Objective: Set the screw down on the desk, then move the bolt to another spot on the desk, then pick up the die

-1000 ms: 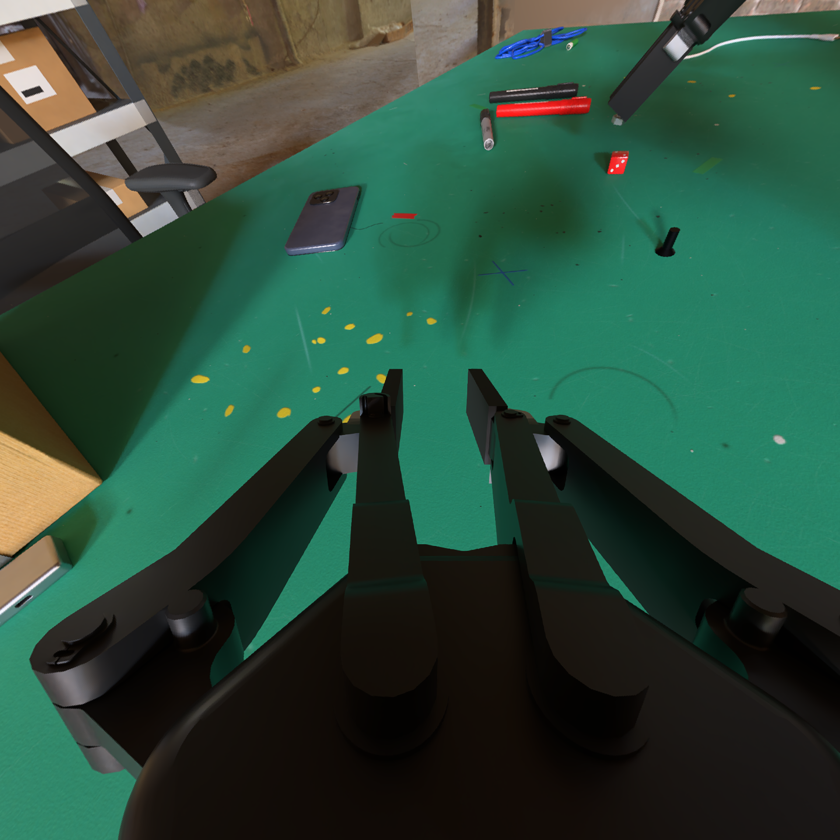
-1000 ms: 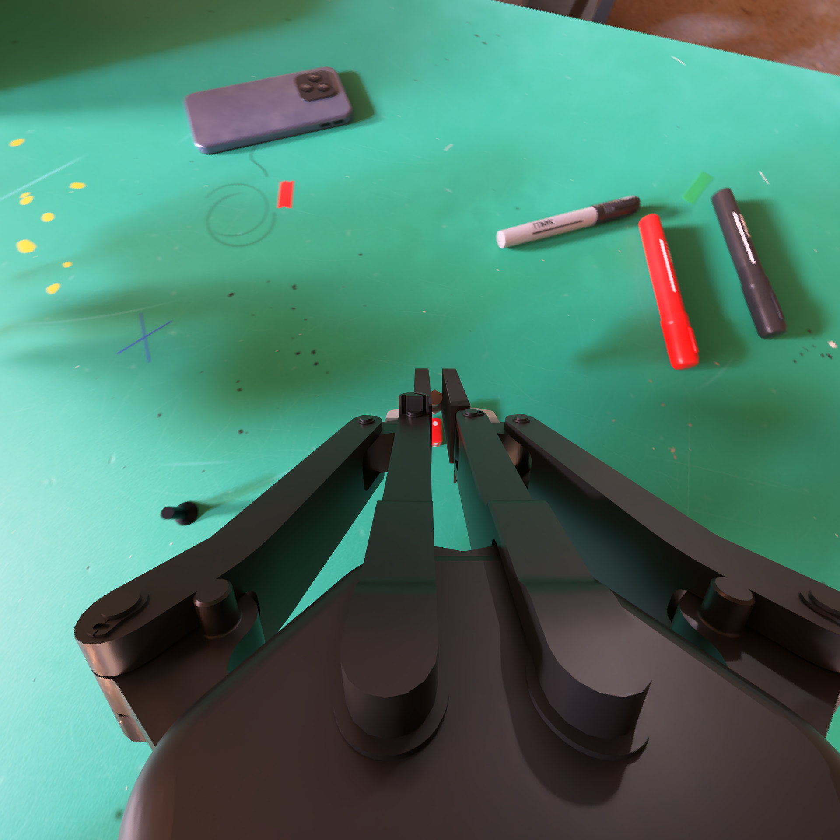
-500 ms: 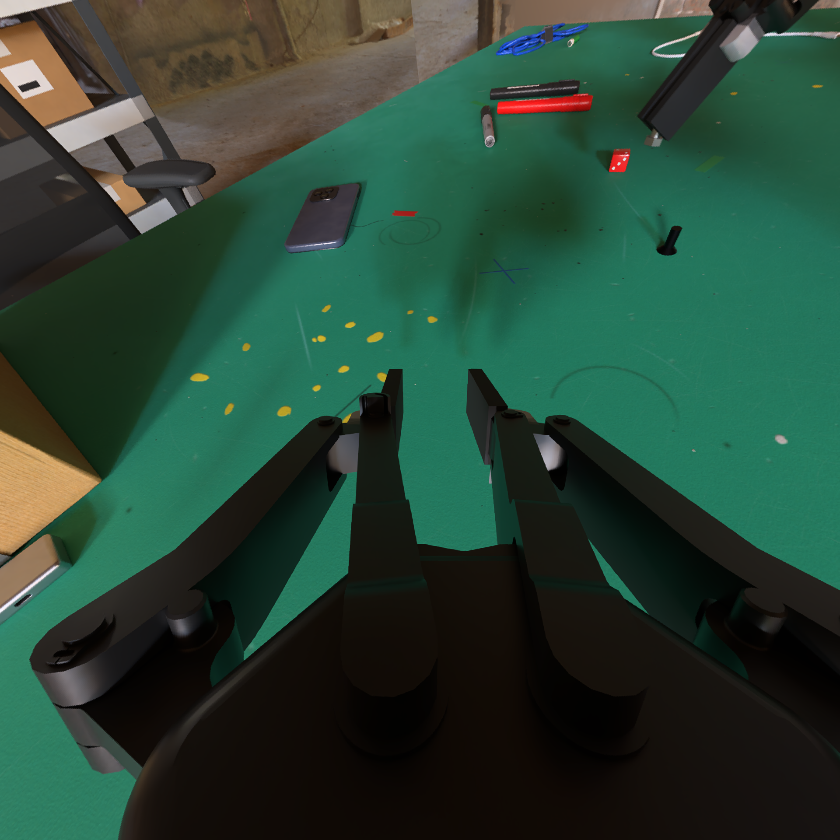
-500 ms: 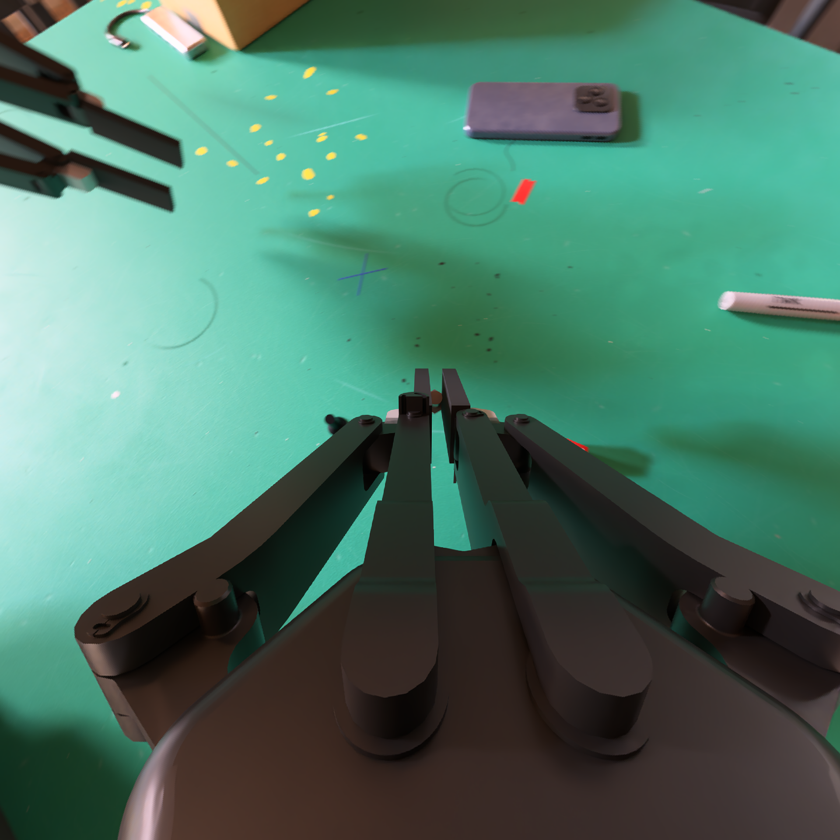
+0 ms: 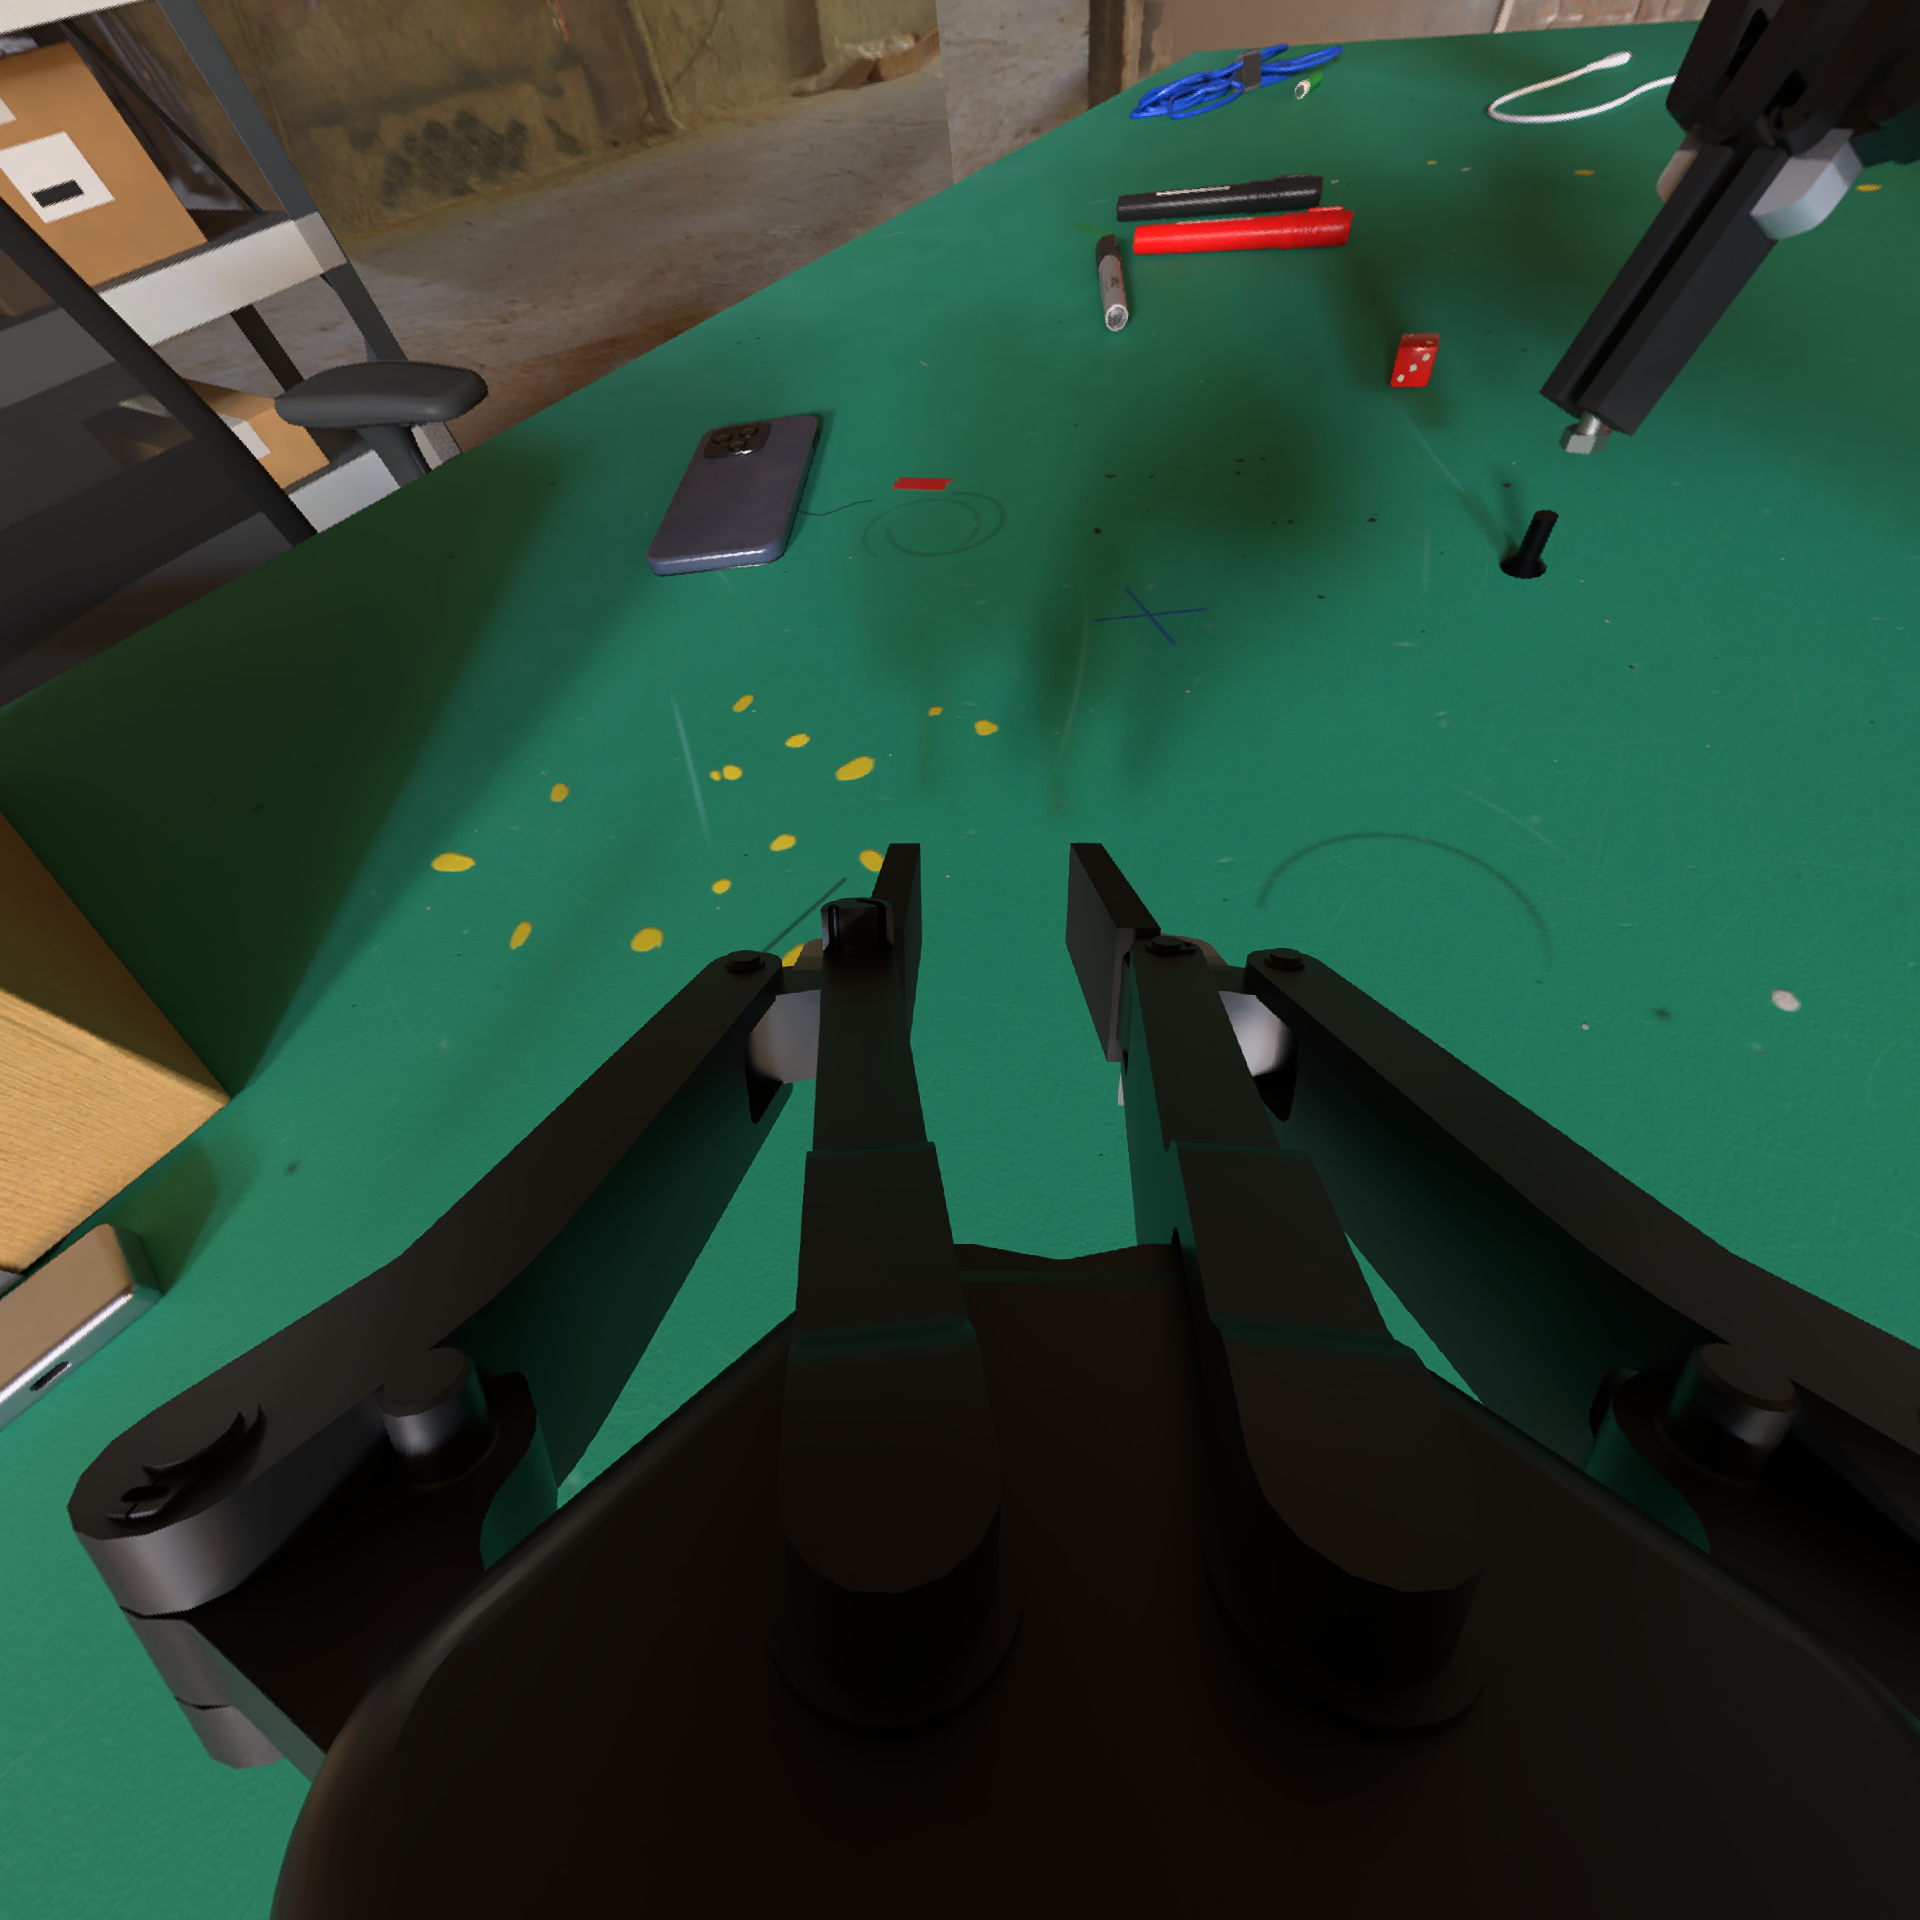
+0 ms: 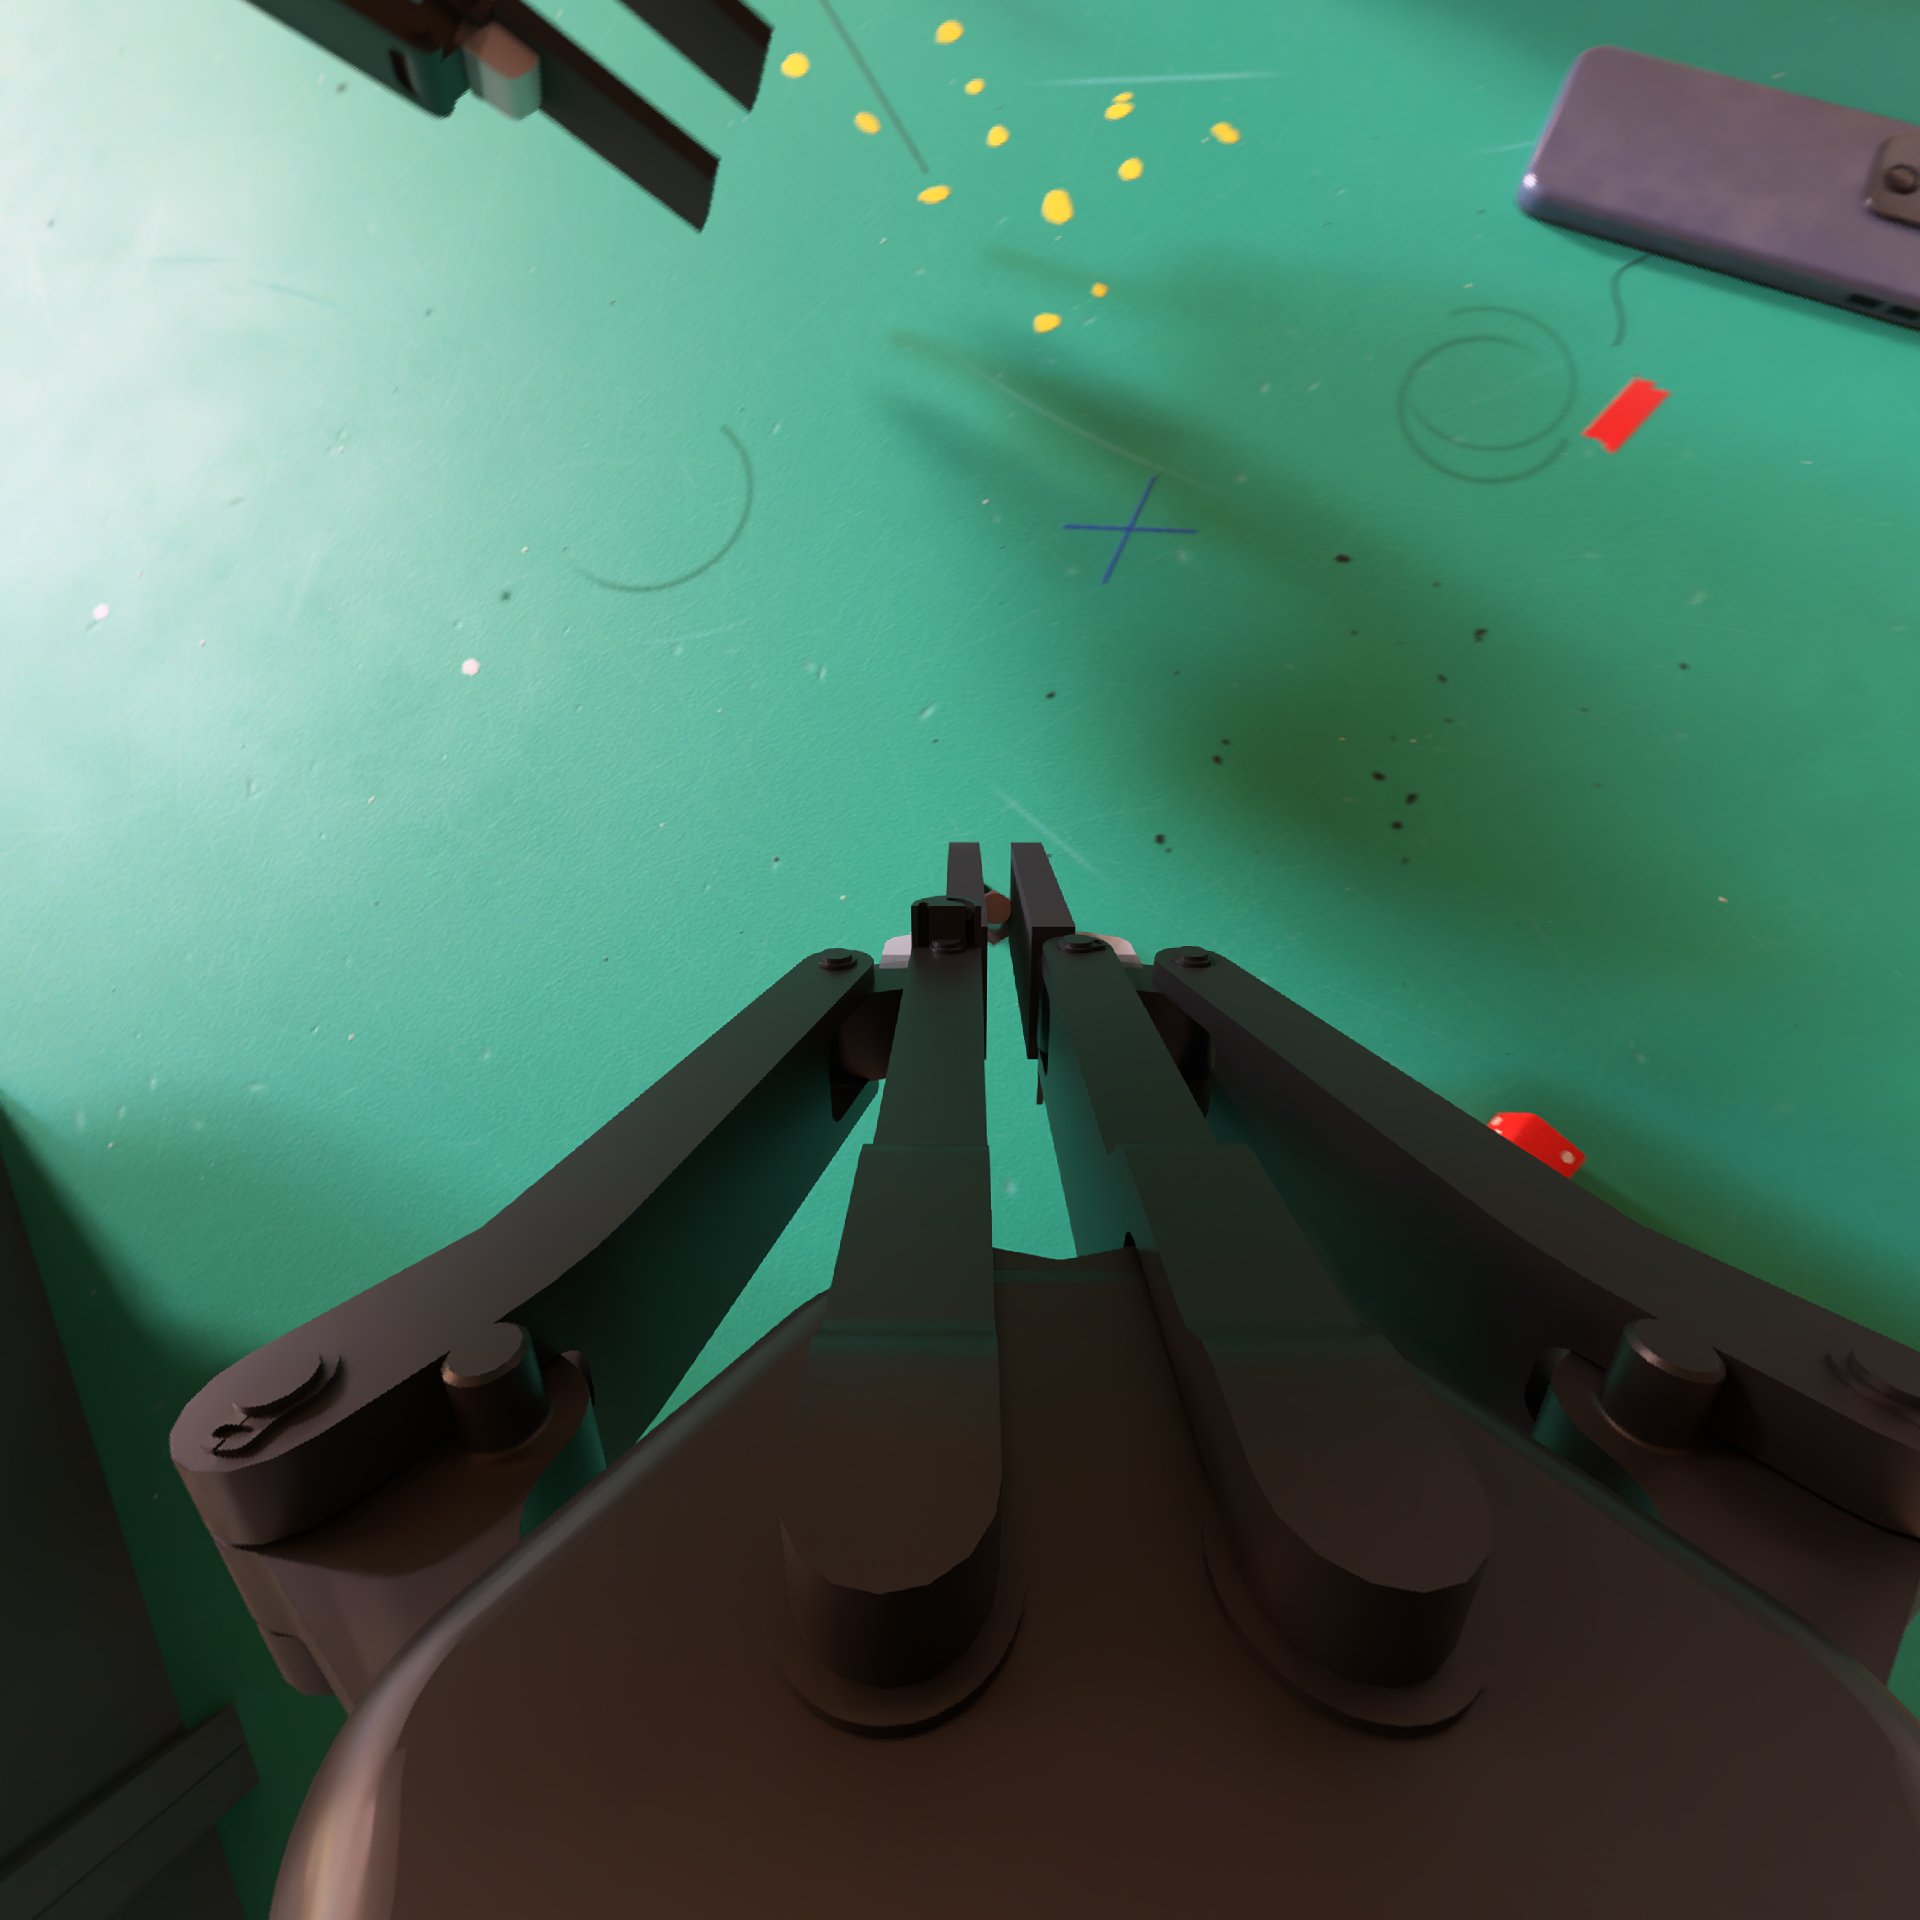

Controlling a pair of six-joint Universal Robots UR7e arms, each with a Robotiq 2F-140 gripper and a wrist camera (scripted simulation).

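Note:
My right gripper [image 6: 995, 862] is shut on a small grey hex-headed bolt [image 5: 1581, 438]. In the right wrist view only a brownish bit of the bolt [image 6: 997, 909] shows between the fingers. In the left wrist view this gripper [image 5: 1595, 410] hangs at the far right, a little above the green desk [image 5: 1351, 727]. A black screw [image 5: 1529, 540] stands on the desk just in front of it. A red die [image 5: 1413, 361] lies to the left of the bolt; the die also shows beside my right gripper's linkage [image 6: 1538, 1140]. My left gripper [image 5: 992, 862] is open and empty above the desk.
A grey phone [image 5: 738, 488] lies at mid-left. A black marker [image 5: 1216, 195], a red marker [image 5: 1242, 231] and a grey marker [image 5: 1112, 281] lie at the back. A blue cable [image 5: 1226, 88] and a white cable [image 5: 1558, 99] lie farther back. A cardboard box [image 5: 62, 1091] stands at the left edge.
My right gripper has carried the bolt away from the markers, past the die, to just short of the screw, and has come lower. My left gripper has not moved.

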